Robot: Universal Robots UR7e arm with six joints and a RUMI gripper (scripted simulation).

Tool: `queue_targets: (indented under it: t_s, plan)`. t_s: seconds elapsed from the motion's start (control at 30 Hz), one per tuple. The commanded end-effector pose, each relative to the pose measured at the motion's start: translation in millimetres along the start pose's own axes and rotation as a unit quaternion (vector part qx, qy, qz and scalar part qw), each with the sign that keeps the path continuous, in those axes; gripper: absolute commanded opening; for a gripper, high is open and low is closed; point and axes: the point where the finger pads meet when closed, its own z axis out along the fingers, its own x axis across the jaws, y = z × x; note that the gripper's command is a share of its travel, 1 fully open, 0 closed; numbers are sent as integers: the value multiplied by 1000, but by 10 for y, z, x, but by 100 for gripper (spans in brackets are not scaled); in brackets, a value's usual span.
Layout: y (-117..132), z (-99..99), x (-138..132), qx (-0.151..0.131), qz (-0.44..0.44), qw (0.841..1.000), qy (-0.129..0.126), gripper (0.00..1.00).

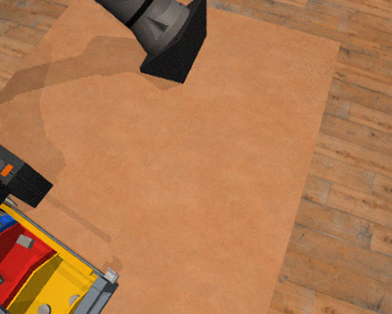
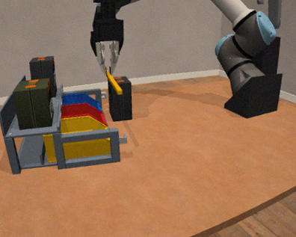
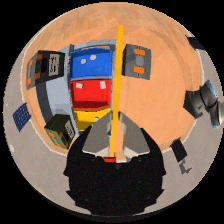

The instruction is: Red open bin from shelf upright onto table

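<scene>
My gripper (image 1: 3,209) (image 2: 107,71) (image 3: 115,111) is shut on one end of a yellow bar (image 1: 47,238) (image 2: 115,84) (image 3: 118,65), held in the air above the front of the grey shelf (image 1: 91,312) (image 2: 87,163) (image 3: 56,95). The bar is off the shelf's front hooks (image 2: 123,138). The red open bin (image 1: 23,259) (image 2: 77,110) (image 3: 90,97) stands in the shelf between the blue bin (image 2: 76,99) (image 3: 100,70) and the yellow bin (image 1: 54,290) (image 2: 85,151) (image 3: 86,115). Two small grey parts lie in the red bin.
A dark box (image 1: 30,182) (image 2: 122,99) (image 3: 142,60) stands on the table beside the shelf's front. A green box (image 2: 34,103) (image 3: 60,131) and a dark grey box (image 2: 44,73) (image 3: 47,67) stand on the shelf's upper deck. The arm's black base (image 1: 178,48) (image 2: 256,97) is at the table's far side.
</scene>
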Motion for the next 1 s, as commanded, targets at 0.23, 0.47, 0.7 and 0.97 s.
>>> queue_targets:
  t_s: [0.23, 0.47, 0.7, 0.97]
  plan:
    - [0, -45, -2, 0, 0, 1000, -1, 0]
    - [0, -57, -2, 0, 0, 1000, -1, 0]
    - [0, -62, -2, 0, 0, 1000, -1, 0]
    - [0, -63, -2, 0, 0, 1000, -1, 0]
